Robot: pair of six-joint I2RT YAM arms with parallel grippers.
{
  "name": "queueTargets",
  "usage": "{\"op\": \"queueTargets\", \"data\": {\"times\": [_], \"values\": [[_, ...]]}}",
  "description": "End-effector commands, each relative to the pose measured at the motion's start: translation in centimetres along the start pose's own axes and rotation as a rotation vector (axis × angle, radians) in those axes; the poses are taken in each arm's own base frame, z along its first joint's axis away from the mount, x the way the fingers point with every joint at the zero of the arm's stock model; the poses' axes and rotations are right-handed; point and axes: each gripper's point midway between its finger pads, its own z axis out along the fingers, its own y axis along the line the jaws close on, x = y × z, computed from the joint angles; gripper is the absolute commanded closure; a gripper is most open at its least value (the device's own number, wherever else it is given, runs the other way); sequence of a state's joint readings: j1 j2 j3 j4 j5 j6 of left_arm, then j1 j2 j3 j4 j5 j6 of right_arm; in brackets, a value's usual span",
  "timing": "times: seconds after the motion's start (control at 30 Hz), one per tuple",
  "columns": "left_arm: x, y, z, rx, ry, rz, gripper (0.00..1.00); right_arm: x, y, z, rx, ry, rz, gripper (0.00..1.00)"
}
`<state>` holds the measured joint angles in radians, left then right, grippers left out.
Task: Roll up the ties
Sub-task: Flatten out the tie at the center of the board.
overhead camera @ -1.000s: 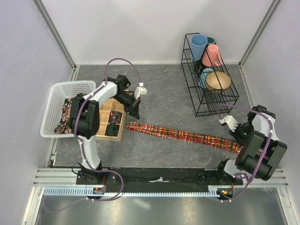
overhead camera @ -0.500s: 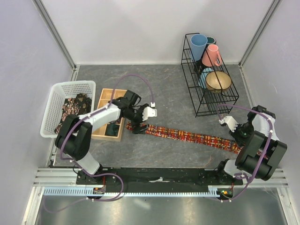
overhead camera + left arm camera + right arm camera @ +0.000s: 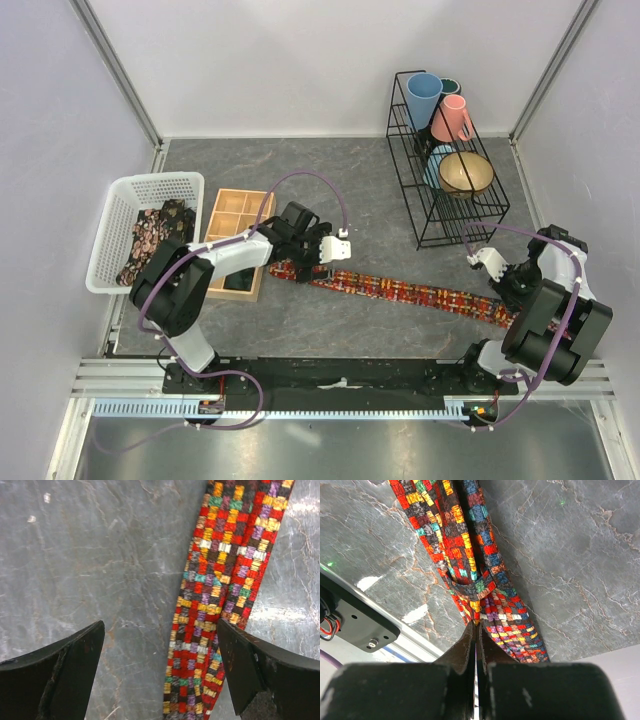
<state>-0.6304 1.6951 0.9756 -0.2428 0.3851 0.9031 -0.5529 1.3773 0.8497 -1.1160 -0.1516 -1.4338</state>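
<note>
In the top view, the left arm had swung off the wooden tray [image 3: 225, 215] and down to the nearest end of the tie [image 3: 400, 290], just right of the tray. The left pincer [image 3: 303, 265] had sprung wide (a fresh grasp, I judged, so rolling had not begun). The tie lay flat on the bench [image 3: 350, 200], stretching away from the tray. The right pincer [image 3: 508, 298] sat unmoved at the tie's far end.

In the left wrist view, the left pincer [image 3: 160, 627] gaped fully and held nothing, straddling the tie [image 3: 220, 580].

In the right wrist view, the right pincer [image 3: 475, 630] was pressed shut, with the tie [image 3: 465, 545] bunched at its tips, seemingly nipped.
</note>
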Motion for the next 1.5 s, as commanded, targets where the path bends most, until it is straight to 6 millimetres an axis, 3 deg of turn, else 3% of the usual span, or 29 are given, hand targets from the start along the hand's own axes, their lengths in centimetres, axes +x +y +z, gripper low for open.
{"op": "queueTargets", "data": {"times": [0.0,0.2,0.33,0.57,0.9,1.2,1.37,1.47], "values": [[0.6,-0.5,0.5,-0.006,0.021,0.037,0.0,-0.3,0.2,-0.3,-0.006,-0.018,-0.007,1.0],[1.4,-1.6,0.4,0.024,0.036,0.029,0.0,-0.1,0.1,-0.3,-0.009,-0.009,-0.006,1.0],[3.5,-1.7,0.9,0.025,0.108,0.024,0.0,0.5,-0.1,-0.3,-0.005,0.015,-0.011,1.0],[7.2,-2.1,-0.1,0.033,0.202,-0.02,0.0,2.6,-1.2,-1.1,0.015,0.052,0.0,1.0],[8.0,-2.2,-0.7,0.035,0.228,-0.033,0.0,4.9,-2.8,-0.7,0.033,0.115,-0.003,1.0],[7.2,-2.5,-1.1,0.063,0.194,-0.016,0.0,6.4,-4.9,-0.2,0.095,0.135,0.001,1.0],[3.9,-2.2,-2.6,0.077,0.1,-0.024,0.0,5.7,-6.1,-0.1,0.157,0.096,0.013,1.0],[1.2,-1.6,-4.3,0.074,0.028,-0.03,0.0,5.5,-6.0,0.0,0.149,0.086,0.013,0.76]]}}
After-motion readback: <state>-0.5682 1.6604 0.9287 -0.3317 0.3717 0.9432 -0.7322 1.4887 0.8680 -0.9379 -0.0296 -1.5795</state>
